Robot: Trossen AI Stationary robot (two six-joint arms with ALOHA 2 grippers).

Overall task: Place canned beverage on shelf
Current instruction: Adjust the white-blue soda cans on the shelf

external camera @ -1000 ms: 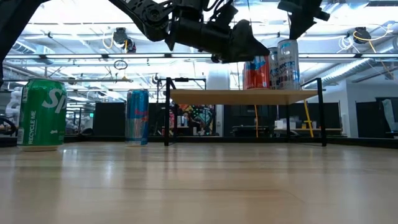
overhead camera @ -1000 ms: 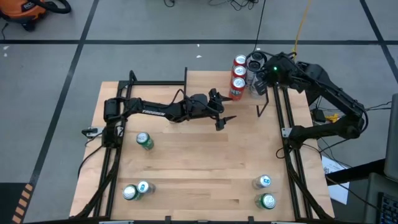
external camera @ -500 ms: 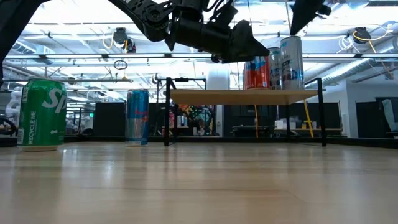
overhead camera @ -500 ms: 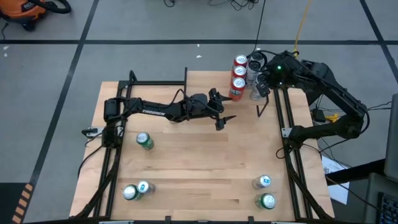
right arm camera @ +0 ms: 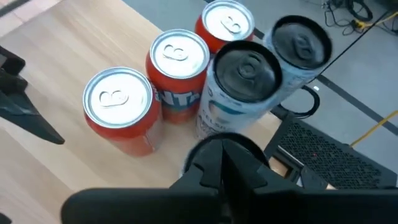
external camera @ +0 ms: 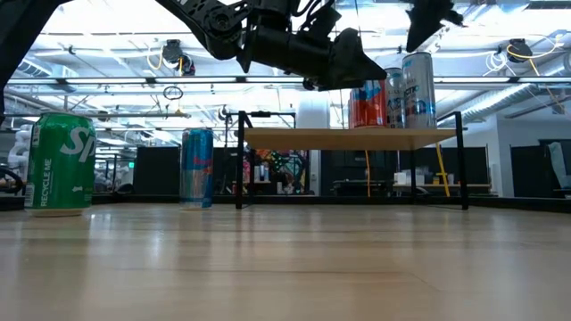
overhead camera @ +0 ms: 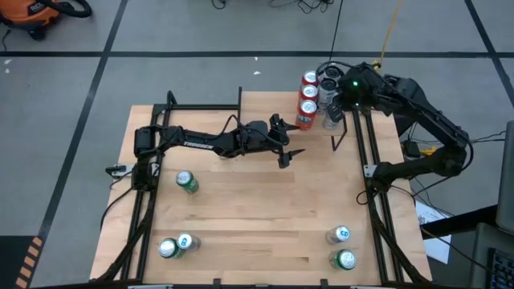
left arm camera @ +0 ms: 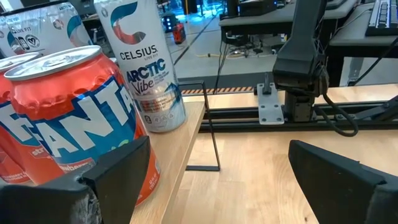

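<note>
The shelf point(external camera: 352, 135) stands at the table's far right on thin black legs. On it stand three red cans point(right arm camera: 118, 102) in a row and three dark-topped white cans point(right arm camera: 245, 78) beside them. My right gripper point(right arm camera: 227, 158) hovers shut above the white cans, pointing slantwise down and holding nothing. My left gripper point(left arm camera: 217, 186) stands open at shelf height by the shelf's near-left corner. One of its fingers point(left arm camera: 118, 171) is close in front of the nearest red Fanta can point(left arm camera: 62, 118). A white Celsius can point(left arm camera: 140, 62) stands behind that one.
Loose cans stand on the tabletop: a green one point(overhead camera: 186, 182) at the left, two point(overhead camera: 177, 246) at the near left and two point(overhead camera: 342, 247) at the near right. Black frame rails run along the left edge point(overhead camera: 148, 201) and the right edge point(overhead camera: 373, 201).
My right gripper has drawn a little upward away from the white cans and has stayed shut. The cans stand on the shelf as before.
</note>
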